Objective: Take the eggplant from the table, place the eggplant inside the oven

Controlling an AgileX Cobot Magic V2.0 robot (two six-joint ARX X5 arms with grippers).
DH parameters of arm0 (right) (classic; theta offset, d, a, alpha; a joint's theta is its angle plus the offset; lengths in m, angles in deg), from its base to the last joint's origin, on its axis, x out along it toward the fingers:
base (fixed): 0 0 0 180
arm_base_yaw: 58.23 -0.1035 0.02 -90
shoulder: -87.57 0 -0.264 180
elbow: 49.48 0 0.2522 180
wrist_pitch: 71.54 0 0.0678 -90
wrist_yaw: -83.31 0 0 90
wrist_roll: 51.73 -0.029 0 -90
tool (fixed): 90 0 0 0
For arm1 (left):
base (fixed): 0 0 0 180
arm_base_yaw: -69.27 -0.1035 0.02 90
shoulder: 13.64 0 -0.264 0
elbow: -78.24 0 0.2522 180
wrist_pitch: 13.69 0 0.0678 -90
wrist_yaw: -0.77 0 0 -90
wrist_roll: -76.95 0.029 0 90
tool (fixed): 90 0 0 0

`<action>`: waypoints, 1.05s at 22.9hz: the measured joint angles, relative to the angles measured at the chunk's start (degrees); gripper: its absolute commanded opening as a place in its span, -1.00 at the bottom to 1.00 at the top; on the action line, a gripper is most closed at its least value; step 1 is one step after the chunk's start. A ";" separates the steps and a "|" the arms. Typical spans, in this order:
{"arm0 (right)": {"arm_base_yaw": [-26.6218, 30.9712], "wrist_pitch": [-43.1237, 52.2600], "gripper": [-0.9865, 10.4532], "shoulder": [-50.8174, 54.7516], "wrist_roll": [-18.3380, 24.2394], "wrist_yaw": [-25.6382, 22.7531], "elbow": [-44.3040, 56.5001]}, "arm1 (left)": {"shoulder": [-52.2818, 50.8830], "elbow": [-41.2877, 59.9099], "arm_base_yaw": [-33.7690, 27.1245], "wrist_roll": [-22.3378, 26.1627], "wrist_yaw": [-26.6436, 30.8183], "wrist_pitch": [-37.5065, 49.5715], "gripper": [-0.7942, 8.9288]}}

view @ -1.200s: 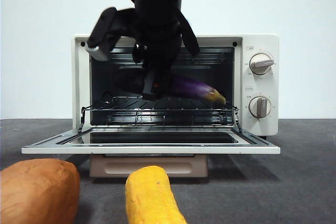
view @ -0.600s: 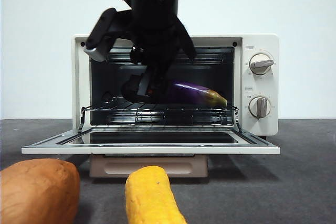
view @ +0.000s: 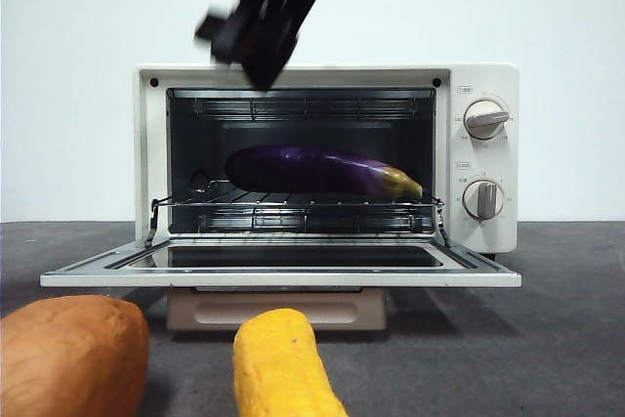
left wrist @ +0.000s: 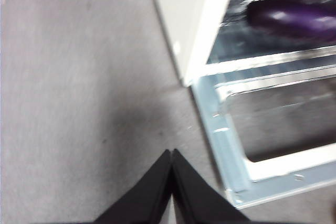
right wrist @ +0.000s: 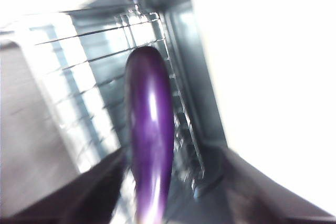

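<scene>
Nearest my low camera sit a sweet potato [view: 68, 354] and a corn cob [view: 283, 363] on the table [view: 566, 339], both just in front of the oven's dropped door [view: 283, 277]. They stand clear of the opening, and I judge they would only matter to an arm coming in low across the table.

Behind them the oven [view: 327, 158] stands open. The eggplant [view: 317, 170] lies lengthwise on the wire rack [view: 293, 212], its yellowish tip [view: 405, 183] pointing toward the knobs [view: 485, 158], and nothing touches it.

I read the eggplant as firm, fairly light and slick-skinned, so it could roll on the wires. If I had to take it again, I would grip across the thick middle, not the tapering tip.

My right gripper [right wrist: 173, 203] is spread wide and empty, the eggplant [right wrist: 149, 129] lying apart from it on the rack below. In the front view it shows as a blurred dark shape [view: 264, 17] above the oven's top edge. My left gripper [left wrist: 171, 153] is pinched closed on nothing, over bare table beside the oven's corner.

Placement looks done to me.
</scene>
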 measured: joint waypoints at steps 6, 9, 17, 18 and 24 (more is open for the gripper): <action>-3.52 -19.23 -0.81 16.50 -14.19 5.29 -0.09 | 8.41 2.49 -3.89 -1.07 -10.93 4.79 -0.82; -3.50 -23.76 -0.82 23.71 -18.38 5.27 -0.09 | 14.40 2.49 -5.57 -1.25 -16.68 5.64 -0.82; -3.50 -26.32 -0.82 37.09 -24.55 5.20 -0.11 | 27.76 2.49 -7.74 -1.40 -24.98 8.85 -0.82; -3.50 -26.32 -0.82 38.47 -24.94 5.20 -0.11 | 29.20 2.49 -7.93 -1.40 -25.46 9.33 -0.82; -3.50 -26.40 -0.82 45.94 -27.08 5.18 -0.11 | 37.40 2.49 -8.48 -1.44 -29.09 11.74 -0.82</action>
